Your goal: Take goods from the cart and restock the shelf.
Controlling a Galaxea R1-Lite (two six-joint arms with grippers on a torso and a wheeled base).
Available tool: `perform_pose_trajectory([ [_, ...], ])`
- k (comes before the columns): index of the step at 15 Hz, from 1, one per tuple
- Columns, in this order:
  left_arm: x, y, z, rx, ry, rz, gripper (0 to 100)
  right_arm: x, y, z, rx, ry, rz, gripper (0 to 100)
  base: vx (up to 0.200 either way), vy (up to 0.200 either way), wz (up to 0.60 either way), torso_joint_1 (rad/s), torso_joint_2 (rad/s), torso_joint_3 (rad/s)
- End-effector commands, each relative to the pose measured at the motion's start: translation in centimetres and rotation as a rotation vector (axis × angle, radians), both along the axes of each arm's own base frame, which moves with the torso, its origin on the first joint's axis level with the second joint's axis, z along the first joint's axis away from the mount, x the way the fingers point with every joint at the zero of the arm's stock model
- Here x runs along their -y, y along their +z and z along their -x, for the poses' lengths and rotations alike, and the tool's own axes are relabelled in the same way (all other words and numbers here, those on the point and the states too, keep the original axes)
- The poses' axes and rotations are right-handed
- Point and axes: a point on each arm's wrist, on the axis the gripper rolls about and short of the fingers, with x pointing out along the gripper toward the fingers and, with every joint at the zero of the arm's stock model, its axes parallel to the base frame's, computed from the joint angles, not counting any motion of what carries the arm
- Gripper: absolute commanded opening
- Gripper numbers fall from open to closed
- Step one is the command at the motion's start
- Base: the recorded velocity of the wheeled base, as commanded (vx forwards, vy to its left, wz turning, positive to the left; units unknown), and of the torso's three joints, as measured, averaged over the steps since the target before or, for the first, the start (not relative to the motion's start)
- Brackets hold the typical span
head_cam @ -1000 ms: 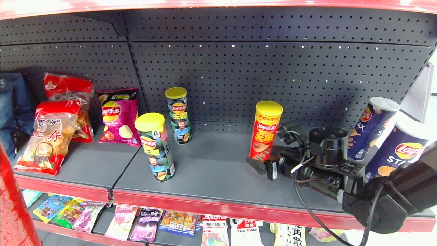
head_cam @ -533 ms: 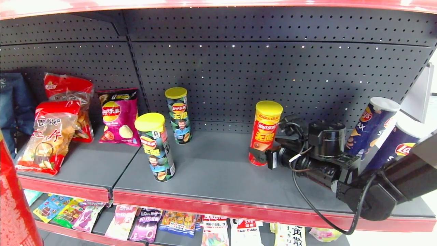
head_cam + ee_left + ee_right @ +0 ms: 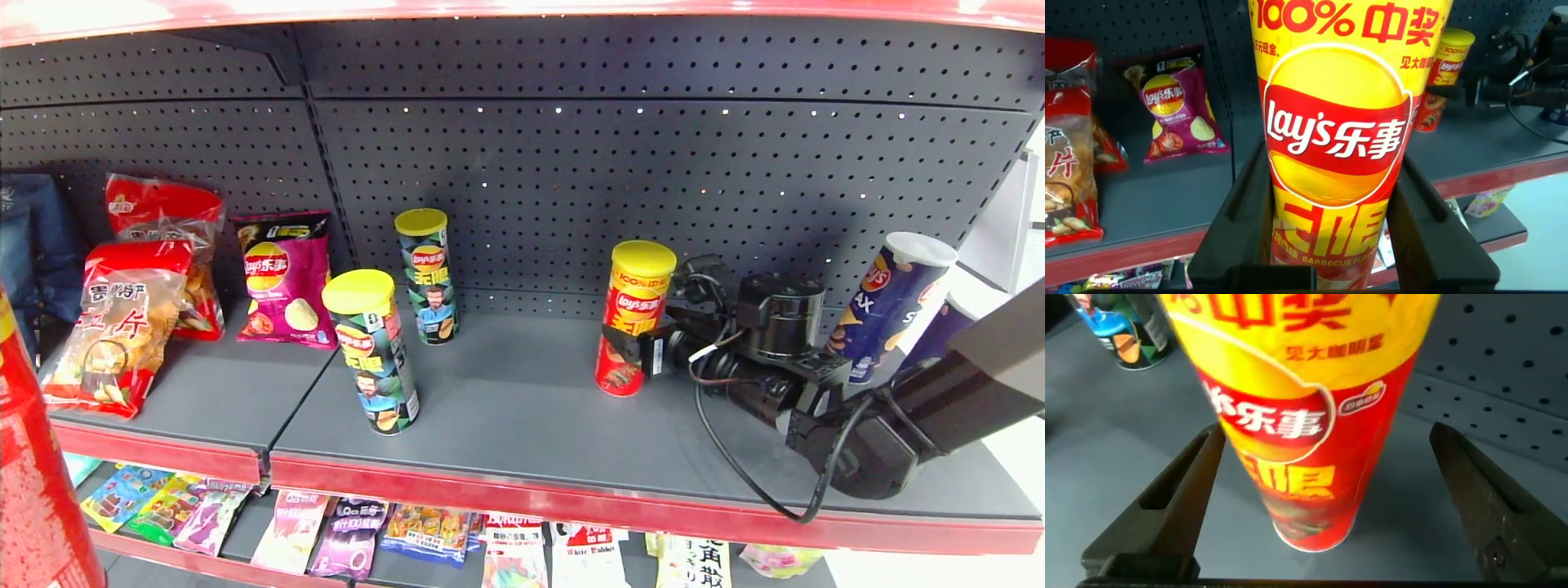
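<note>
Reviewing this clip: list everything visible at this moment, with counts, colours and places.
standing red can: 1, red with yellow lid, upright on the shelf, right of centre
held red can: 1, red and yellow, in the left tool
green cans: 2, dark green with yellow lids, one near the front edge, one at the back
blue cans: 2, dark blue with white lids, shelf's right end
pink bag: 1, magenta, left section
red bags: 2, red, far left
small packets: several, mixed colours, lower shelf
shelf: 1, grey with red edge
right tool: open, astride the standing red can
left tool: shut on the held red can
</note>
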Motion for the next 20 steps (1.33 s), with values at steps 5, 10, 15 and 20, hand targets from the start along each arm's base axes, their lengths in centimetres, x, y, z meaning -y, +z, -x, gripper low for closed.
perform_pose_trajectory([
  [5,0.0,0.2,-0.3,-0.006,0.0,0.001,0,-0.5,0.1,-1.2,0.025,-0.019,-0.007,100,0.0,0.0,0.0,0.0,0.0,0.0],
  [10,0.0,0.2,-0.5,-0.014,-0.009,0.002,0,-0.8,0.1,-1.9,0.038,-0.041,-0.005,100,0.0,0.0,0.0,0.0,0.0,0.0],
  [15,0.0,0.2,-0.5,-0.014,-0.009,0.002,0,-1.3,-0.4,-2.7,0.042,-0.053,-0.004,100,0.0,0.0,0.0,0.0,0.0,0.0],
  [20,0.0,0.2,-0.5,-0.014,-0.021,0.002,0,-1.7,-0.6,-2.9,0.042,-0.047,-0.004,100,0.0,0.0,0.0,0.0,0.0,0.0],
])
